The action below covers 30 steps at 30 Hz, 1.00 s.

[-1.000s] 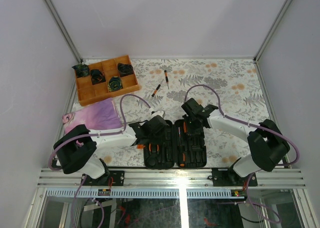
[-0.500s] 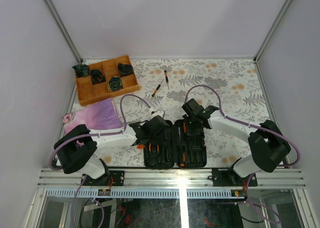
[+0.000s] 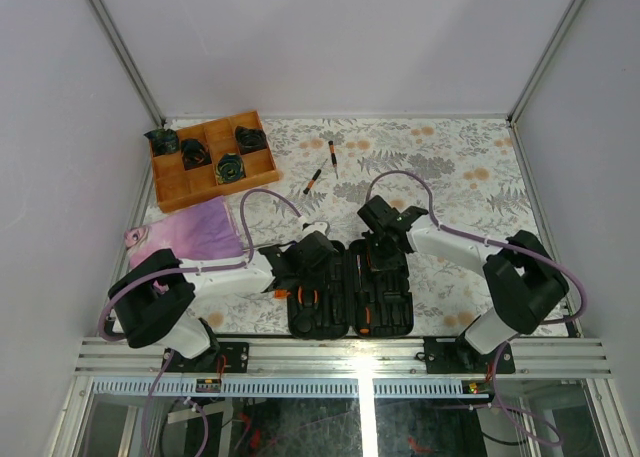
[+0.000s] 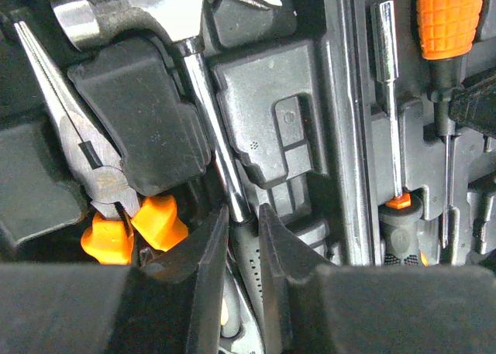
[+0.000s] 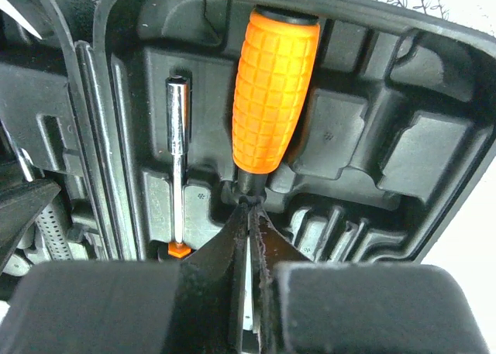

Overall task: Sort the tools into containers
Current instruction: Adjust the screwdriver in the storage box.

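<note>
The black case (image 3: 396, 322) lies open like a book at the near edge. My left gripper (image 3: 318, 255) is over its left half. In the left wrist view its jaws (image 4: 242, 218) are shut on the grey handle of the steel-headed hammer (image 4: 209, 122), which lies in its slot beside the orange-handled pliers (image 4: 77, 137). My right gripper (image 3: 378, 241) is over the right half. Its jaws (image 5: 249, 211) are shut on the thin shaft of the orange-handled screwdriver (image 5: 273, 91), just below the handle. Two thin short drivers (image 3: 313, 180) (image 3: 332, 157) lie on the table beyond.
A steel-shafted driver with a black and orange handle (image 5: 178, 152) sits in a slot left of the screwdriver. An orange-brown wooden divided tray (image 3: 165, 192) with dark bundles stands at the back left. A purple cloth (image 3: 195, 232) lies in front of it, behind my left arm.
The right gripper has closed on the screwdriver's shaft and its arm has shifted a little to the left. The left arm stays where it was, its jaws slightly tighter.
</note>
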Motion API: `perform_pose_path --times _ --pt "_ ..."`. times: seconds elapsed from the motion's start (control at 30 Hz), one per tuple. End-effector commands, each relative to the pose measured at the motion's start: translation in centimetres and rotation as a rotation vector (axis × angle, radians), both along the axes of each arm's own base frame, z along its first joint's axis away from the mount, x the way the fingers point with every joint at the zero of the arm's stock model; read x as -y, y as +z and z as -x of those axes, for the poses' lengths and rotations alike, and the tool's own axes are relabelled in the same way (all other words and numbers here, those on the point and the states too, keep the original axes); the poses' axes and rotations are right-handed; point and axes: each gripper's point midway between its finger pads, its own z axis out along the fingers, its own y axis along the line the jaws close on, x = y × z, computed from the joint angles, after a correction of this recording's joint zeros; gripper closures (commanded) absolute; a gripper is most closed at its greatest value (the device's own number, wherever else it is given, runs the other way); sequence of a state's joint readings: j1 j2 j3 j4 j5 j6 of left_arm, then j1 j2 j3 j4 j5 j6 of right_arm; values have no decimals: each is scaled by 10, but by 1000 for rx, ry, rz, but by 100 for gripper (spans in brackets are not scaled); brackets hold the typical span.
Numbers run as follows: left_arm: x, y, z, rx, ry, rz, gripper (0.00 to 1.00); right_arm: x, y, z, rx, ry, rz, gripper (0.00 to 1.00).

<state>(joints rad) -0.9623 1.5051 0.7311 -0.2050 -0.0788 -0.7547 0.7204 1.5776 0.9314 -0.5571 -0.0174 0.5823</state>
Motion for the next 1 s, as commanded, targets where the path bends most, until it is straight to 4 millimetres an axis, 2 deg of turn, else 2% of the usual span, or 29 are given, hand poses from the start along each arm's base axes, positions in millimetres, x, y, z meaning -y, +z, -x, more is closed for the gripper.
perform_pose_path --times 0.0,0.17,0.3,0.43,0.53,0.73,0.83,0.9,0.97 --pt "-1 -15 6 -16 -40 -40 88 9 -29 17 -96 38 106 98" --pt "1 -19 7 -23 -68 -50 95 10 -50 32 -194 73 153 100" --pt "3 -18 8 -23 -93 -48 97 15 -68 46 -259 76 187 100" --pt "9 -19 10 -28 -123 -39 100 18 -94 64 -320 63 218 100" --pt "15 -20 13 -36 -143 -33 100 19 -115 80 -361 64 244 100" --pt "24 -18 19 -44 -155 -5 100 24 -139 93 -382 22 258 100" --pt "24 -17 19 -40 -157 -5 100 22 -137 91 -362 21 247 100" --pt "20 -16 19 -38 -146 -15 100 15 -118 75 -282 24 217 100" --pt "16 -13 17 -27 -126 -24 100 3 -91 55 -190 33 174 100"
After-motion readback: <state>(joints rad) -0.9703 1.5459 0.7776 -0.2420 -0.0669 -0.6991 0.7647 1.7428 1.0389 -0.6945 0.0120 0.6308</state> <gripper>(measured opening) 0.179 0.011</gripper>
